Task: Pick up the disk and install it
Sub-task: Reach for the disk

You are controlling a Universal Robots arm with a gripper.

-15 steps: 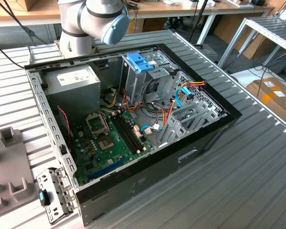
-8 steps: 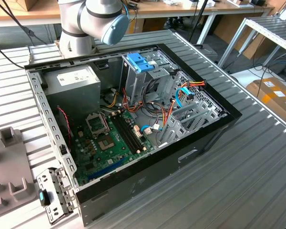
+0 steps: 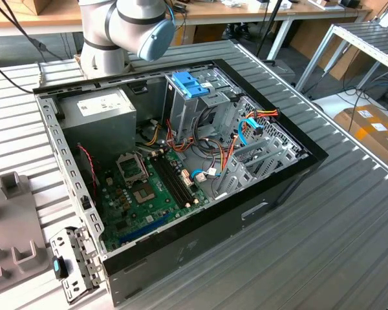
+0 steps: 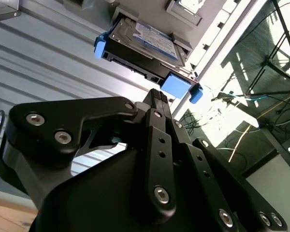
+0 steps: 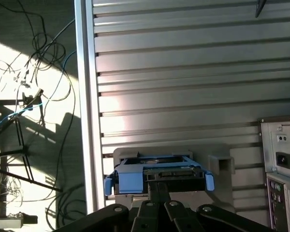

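The disk [image 4: 142, 41] is a flat silver drive with a blue-and-white label and blue plastic side rails. It lies in a grey holder [image 5: 222, 162] on the ribbed metal table. In both wrist views my gripper [image 4: 157, 94] is well above the disk. The black fingers [image 5: 158, 188] are drawn together, with no gap showing between their tips. They do not touch the disk. The open computer case [image 3: 181, 161] is in the exterior view, with its drive cage and blue cap [image 3: 191, 84] at the back.
The case's rear panel [image 5: 280, 164] stands close to the holder. The table edge [image 5: 87, 121] runs beside it, with cables on the floor beyond. A grey power supply box [image 3: 100, 110], another grey fixture [image 3: 13, 219] and a metal bracket [image 3: 74, 261] also show.
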